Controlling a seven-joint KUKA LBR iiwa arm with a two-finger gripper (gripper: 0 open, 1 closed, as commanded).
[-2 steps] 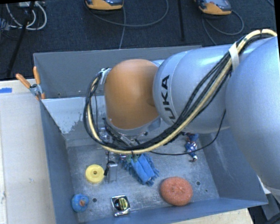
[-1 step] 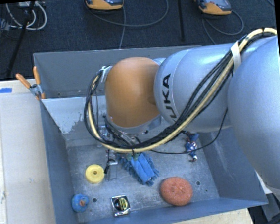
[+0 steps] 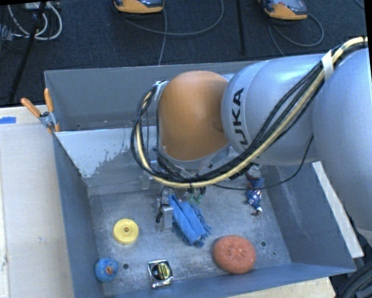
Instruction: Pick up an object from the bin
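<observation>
My gripper [image 3: 162,216] reaches down into the middle of the bin from under the arm's wrist. Right beside it, on its right, lies a blue ribbed thing [image 3: 189,221], long and slanted toward the front; whether it is gripped I cannot tell. A yellow round disc with a hole [image 3: 125,231] rests on the floor to the gripper's left. In front of the gripper lies a small yellow and black tape measure [image 3: 160,271].
A reddish round sponge-like ball [image 3: 234,253] sits at the front right. A small blue ball with an orange spot [image 3: 106,269] is at the front left corner. A small blue and white thing [image 3: 254,198] lies to the right, under the arm. The arm covers the back of the bin.
</observation>
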